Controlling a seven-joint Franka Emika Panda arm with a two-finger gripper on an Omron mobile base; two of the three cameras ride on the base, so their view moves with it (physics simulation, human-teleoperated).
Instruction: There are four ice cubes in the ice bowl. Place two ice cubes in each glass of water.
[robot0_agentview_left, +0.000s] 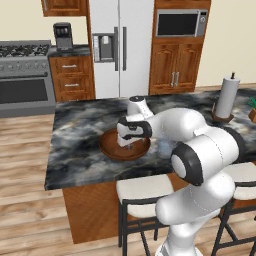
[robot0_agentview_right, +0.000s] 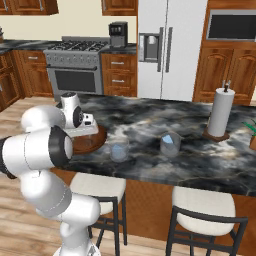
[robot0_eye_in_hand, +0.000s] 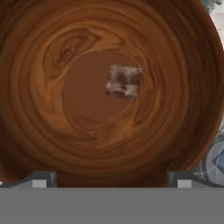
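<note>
One ice cube (robot0_eye_in_hand: 124, 82) lies just off the centre of the reddish-brown ice bowl (robot0_eye_in_hand: 52, 131), with the gripper (robot0_eye_in_hand: 111, 179) hanging straight above it, jaws spread wide and holding nothing. The bowl sits on a dark marbled island counter (robot0_agentview_left: 80, 145) near its front edge. Two glasses of water (robot0_agentview_right: 119, 149) (robot0_agentview_right: 170, 143) stand just beside the bowl, and a paper-towel roll (robot0_agentview_right: 221, 112) further along. Two stools (robot0_agentview_right: 202, 207) are tucked below; fridge (robot0_agentview_left: 120, 45), stove (robot0_agentview_left: 25, 75) and wooden cabinets line the far wall
</note>
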